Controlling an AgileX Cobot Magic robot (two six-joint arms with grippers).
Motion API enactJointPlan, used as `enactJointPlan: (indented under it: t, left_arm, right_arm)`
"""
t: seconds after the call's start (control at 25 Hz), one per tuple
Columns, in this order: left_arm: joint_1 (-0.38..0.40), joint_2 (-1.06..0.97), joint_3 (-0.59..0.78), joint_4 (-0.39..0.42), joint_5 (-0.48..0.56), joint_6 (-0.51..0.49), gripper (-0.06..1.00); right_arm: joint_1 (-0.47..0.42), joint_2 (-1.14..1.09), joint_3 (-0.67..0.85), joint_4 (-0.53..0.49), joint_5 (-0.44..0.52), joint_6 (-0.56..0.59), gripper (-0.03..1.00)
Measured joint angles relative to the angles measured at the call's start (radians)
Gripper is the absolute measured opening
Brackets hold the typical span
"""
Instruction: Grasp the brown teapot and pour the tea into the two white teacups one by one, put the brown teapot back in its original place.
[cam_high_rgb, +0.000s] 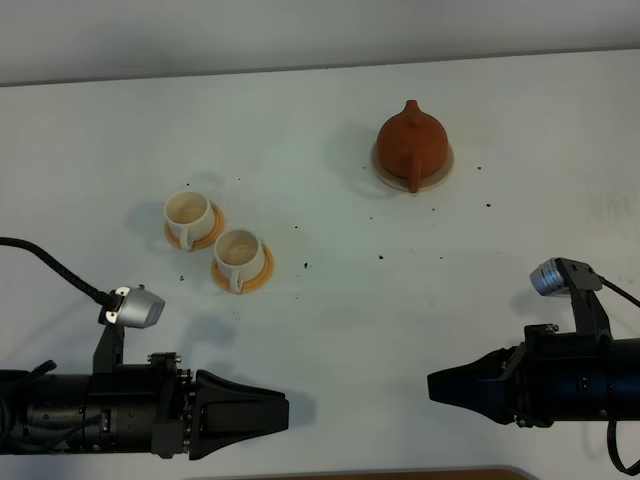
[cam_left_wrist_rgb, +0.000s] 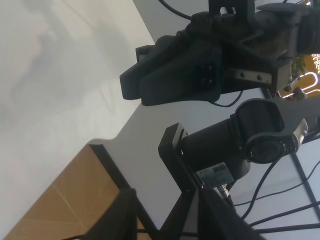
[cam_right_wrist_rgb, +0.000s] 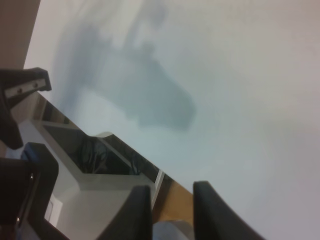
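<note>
Brown teapot (cam_high_rgb: 412, 141) sits on its coaster (cam_high_rgb: 444, 166) near the table's (cam_high_rgb: 330, 330) far edge. Left gripper (cam_high_rgb: 280, 412) and right gripper (cam_high_rgb: 436, 385) hover at the near edge, jaws apparently slightly parted, empty.

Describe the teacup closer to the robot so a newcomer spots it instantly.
On the white table, left of the brown teapot, stand two white teacups on orange saucers. Pick the near teacup, closest to the left gripper; its twin sits farther back.

White counter (cam_high_rgb: 320, 330): two orange saucers (cam_high_rgb: 212, 236) are seated toward 9 o'clock, a beige coaster (cam_high_rgb: 449, 160) toward 1 o'clock; dark specks (cam_high_rgb: 383, 257) are scattered.
</note>
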Motion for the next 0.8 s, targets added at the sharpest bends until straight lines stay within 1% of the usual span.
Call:
enactJointPlan:
  t: [0.8]
  left_arm:
    - [0.000,0.000,0.000,0.000,0.000,0.000,0.34]
  right_arm:
    - [0.000,0.000,0.000,0.000,0.000,0.000,0.24]
